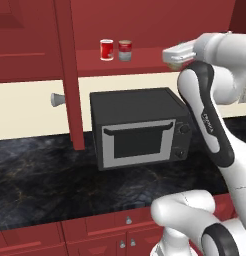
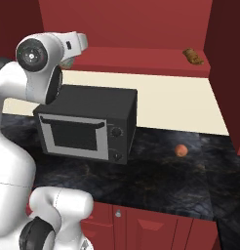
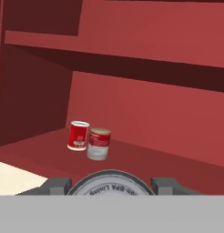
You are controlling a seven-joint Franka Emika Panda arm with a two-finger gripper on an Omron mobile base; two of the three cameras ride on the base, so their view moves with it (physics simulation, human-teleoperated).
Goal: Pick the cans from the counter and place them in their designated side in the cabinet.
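Closest to the hand camera is the round metal top of a can (image 3: 111, 184), which sits between the two dark fingertips (image 3: 57, 185) of the gripper (image 3: 111, 187); the fingers stand at both sides of this can and are closed on it. From the left base camera the gripper (image 1: 171, 61) is raised beside the cabinet shelf (image 1: 145, 59), above the microwave (image 1: 140, 127), and an olive-coloured object shows under the hand, too hidden to describe well.

On the shelf, further in, stand two more cans, upright and just beside each other. One is the all-red can with a white rim (image 1: 106, 49), and the other is the red over pale grey can (image 1: 125, 50). In the hand view they are seen as a pair, the all-red can on the left and the grey-bottomed one at its right, close to touching.

A tall narrow red door panel (image 1: 70, 75) hangs left of the microwave. The dark marble counter (image 1: 45, 175) carries the microwave, and in the right base view a small orange-red ball (image 2: 181, 150) lies on it. A small brown object (image 2: 192, 56) rests at the far right of the shelf.
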